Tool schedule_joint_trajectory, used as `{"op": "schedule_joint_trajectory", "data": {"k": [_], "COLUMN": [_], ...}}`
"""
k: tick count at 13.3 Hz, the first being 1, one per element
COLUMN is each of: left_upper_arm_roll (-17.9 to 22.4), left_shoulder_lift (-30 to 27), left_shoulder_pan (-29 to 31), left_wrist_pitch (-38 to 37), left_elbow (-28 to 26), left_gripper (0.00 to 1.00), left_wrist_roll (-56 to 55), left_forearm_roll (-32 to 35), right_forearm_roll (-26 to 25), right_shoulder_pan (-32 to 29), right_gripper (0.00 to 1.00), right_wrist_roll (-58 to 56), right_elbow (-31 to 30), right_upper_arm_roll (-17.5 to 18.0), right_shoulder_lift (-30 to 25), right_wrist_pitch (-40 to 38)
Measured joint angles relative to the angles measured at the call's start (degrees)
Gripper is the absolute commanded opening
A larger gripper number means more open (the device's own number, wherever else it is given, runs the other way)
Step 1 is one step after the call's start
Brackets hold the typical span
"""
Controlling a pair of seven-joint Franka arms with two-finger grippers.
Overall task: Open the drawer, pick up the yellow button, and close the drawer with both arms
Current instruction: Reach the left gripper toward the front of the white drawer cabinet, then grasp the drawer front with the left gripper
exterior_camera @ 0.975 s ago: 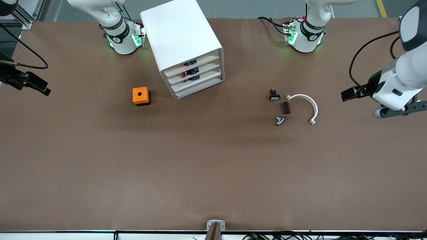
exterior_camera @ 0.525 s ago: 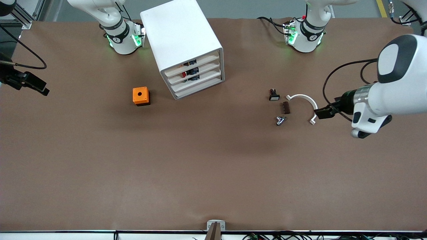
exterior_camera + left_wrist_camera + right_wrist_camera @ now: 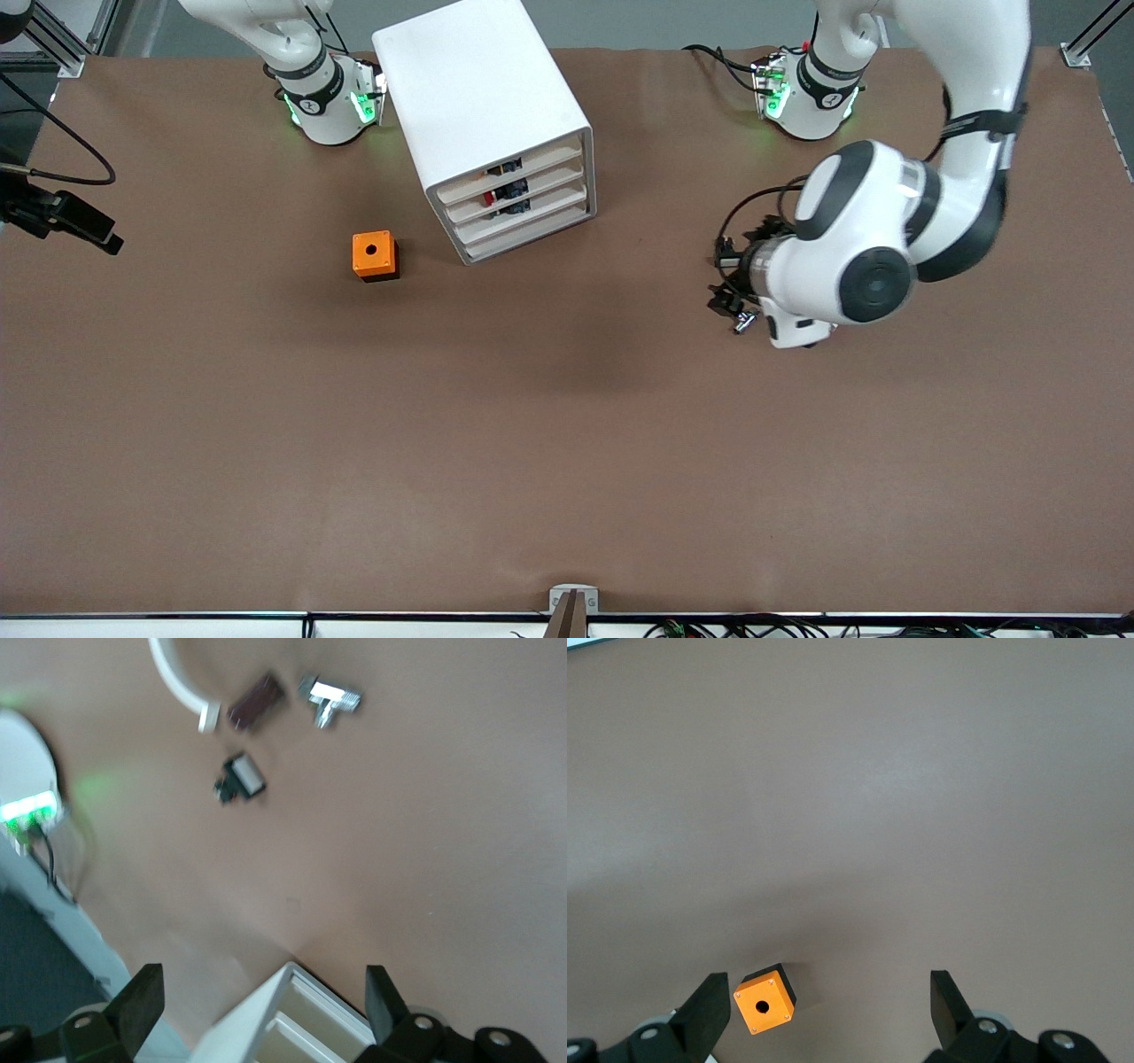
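Note:
The white cabinet [image 3: 483, 97] stands near the robots' bases, its four trays facing the front camera. The drawer [image 3: 545, 159], the top tray, sits flush with the lower ones. Small dark and coloured parts show in the gaps between trays; I cannot pick out the button. My left gripper [image 3: 725, 292] is open and empty over the small parts toward the left arm's end; its wrist view [image 3: 263, 1010] shows a cabinet corner [image 3: 266, 1032] between the fingers. My right gripper [image 3: 89, 232] is open and empty at the right arm's end of the table; its wrist view [image 3: 828, 1010] shows only table and cube.
An orange cube with a hole [image 3: 375, 255] sits beside the cabinet toward the right arm's end, also in the right wrist view [image 3: 766, 1001]. A black-and-white switch [image 3: 239, 780], brown piece [image 3: 255, 702], metal fitting [image 3: 330, 695] and white arc [image 3: 177, 682] lie under the left arm.
The left arm has swung in from its end of the table and now hangs over the small parts, covering most of them in the front view. The right gripper has barely shifted.

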Motion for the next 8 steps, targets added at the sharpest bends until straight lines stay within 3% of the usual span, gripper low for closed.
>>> {"op": "schedule_joint_trajectory", "data": {"k": [4, 8], "left_upper_arm_roll": [-0.02, -0.18], "left_shoulder_lift": [5.4, 9.77], "left_shoulder_pan": [-2.39, -7.82], "left_wrist_pitch": [-0.12, -0.21], "left_elbow": [-0.04, 0.05], "left_gripper": [0.97, 0.95], "left_wrist_roll": [-15.01, -24.13], "left_forearm_roll": [-14.46, -20.47], "right_forearm_roll": [0.0, 0.0], "right_shoulder_pan": [-0.17, -0.81], "right_gripper": [1.0, 1.0], "right_wrist_roll": [-0.08, -1.39], "right_elbow": [-0.16, -0.24], "right_upper_arm_roll": [0.01, 0.01], "right_shoulder_lift": [0.08, 0.16], "right_wrist_pitch": [0.0, -0.01]}}
